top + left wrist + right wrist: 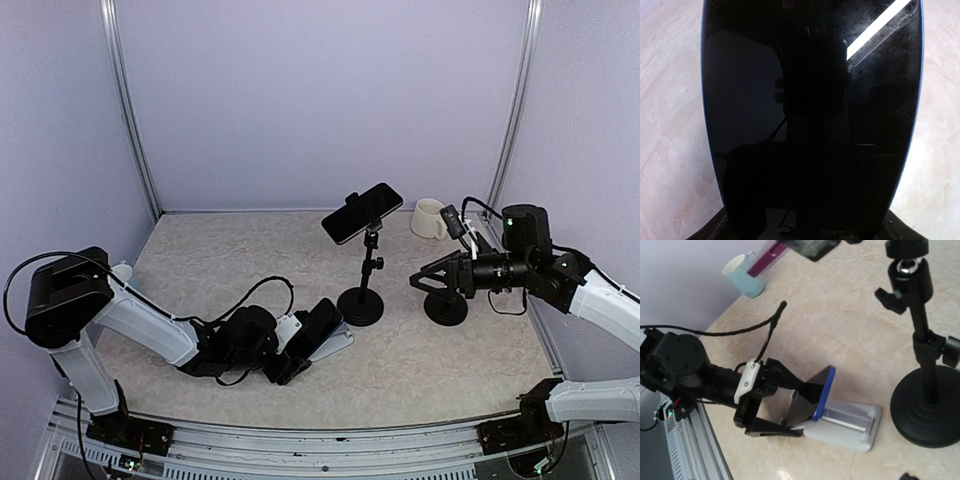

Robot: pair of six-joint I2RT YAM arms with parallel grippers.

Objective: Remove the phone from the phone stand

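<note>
A dark phone with a blue edge leans on a low white phone stand at the near middle of the table. My left gripper is shut on the phone, one finger on each long side. In the left wrist view the phone's black screen fills the middle of the frame, and the fingers show at its lower edges. My right gripper hovers open to the right, with nothing between its fingers.
A second phone sits clamped on a black round-based stand just behind the white stand. Another black round base lies under my right gripper. A cream mug stands at the back right, and a pale cup at the far left.
</note>
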